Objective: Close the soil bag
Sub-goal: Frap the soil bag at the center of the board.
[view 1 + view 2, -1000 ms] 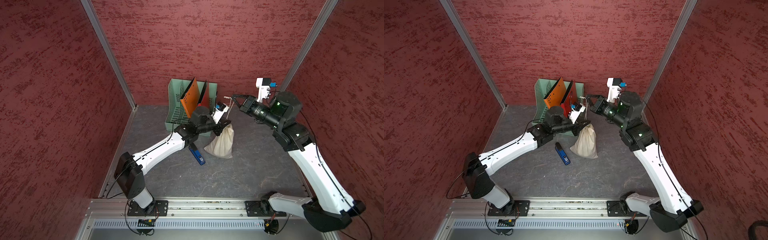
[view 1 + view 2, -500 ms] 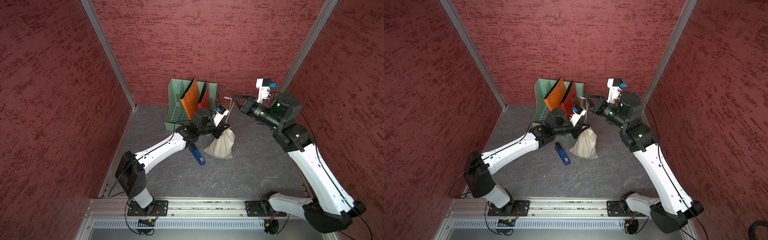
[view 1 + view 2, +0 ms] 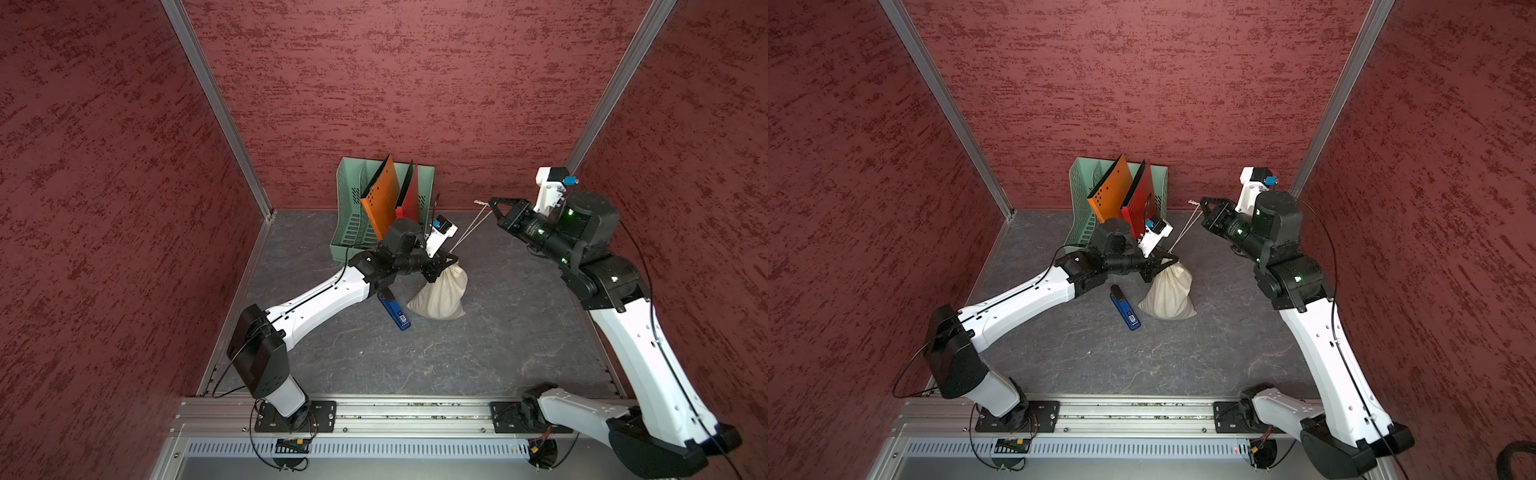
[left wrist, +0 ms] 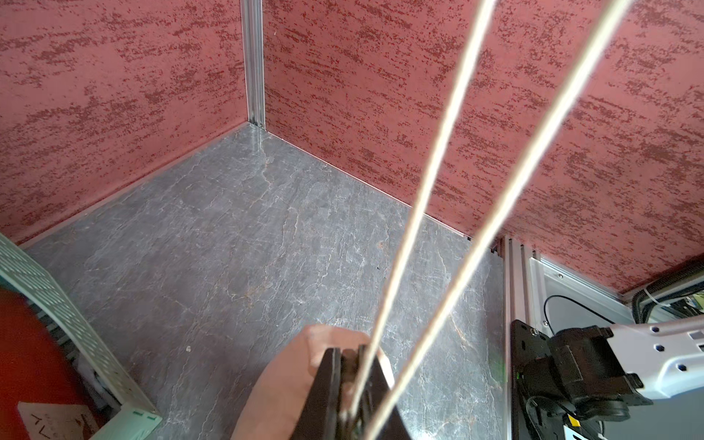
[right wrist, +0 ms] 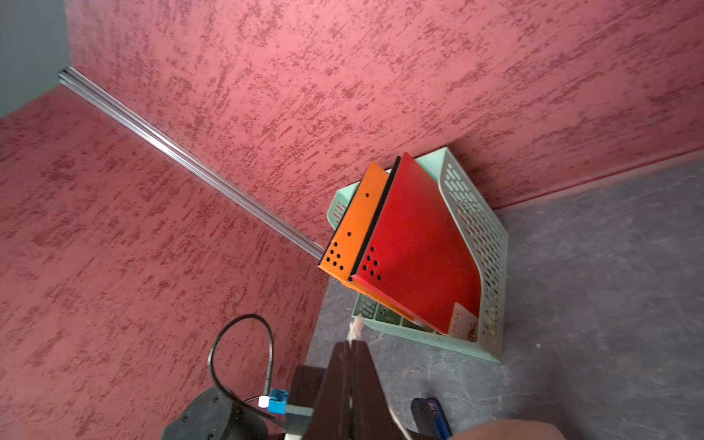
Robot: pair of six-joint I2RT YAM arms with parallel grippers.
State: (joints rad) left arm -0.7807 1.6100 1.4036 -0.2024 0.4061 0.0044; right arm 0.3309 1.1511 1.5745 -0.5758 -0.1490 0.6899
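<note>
The soil bag [image 3: 440, 293] [image 3: 1171, 293] is a lumpy cream sack standing on the grey floor in both top views. My left gripper [image 3: 446, 266] [image 3: 1163, 266] is shut on its gathered neck; in the left wrist view the jaws [image 4: 352, 354] pinch the cloth of the soil bag [image 4: 282, 381]. Two taut strands of drawstring [image 3: 469, 228] [image 4: 438, 171] run from the neck up to my right gripper [image 3: 492, 203] [image 3: 1202, 203]. That gripper [image 5: 351, 344] is shut on the string, whose frayed end [image 5: 356, 327] pokes out past the tips.
A blue stapler [image 3: 395, 311] [image 3: 1125, 309] lies just left of the bag. A mint-green file rack [image 3: 345, 195] [image 3: 1079, 187] holding an orange and a red folder stands against the back wall. Red walls enclose the floor on three sides.
My left gripper has come down and forward a little with the bag's neck. My right gripper has drawn slightly right, so the string between them is longer.
</note>
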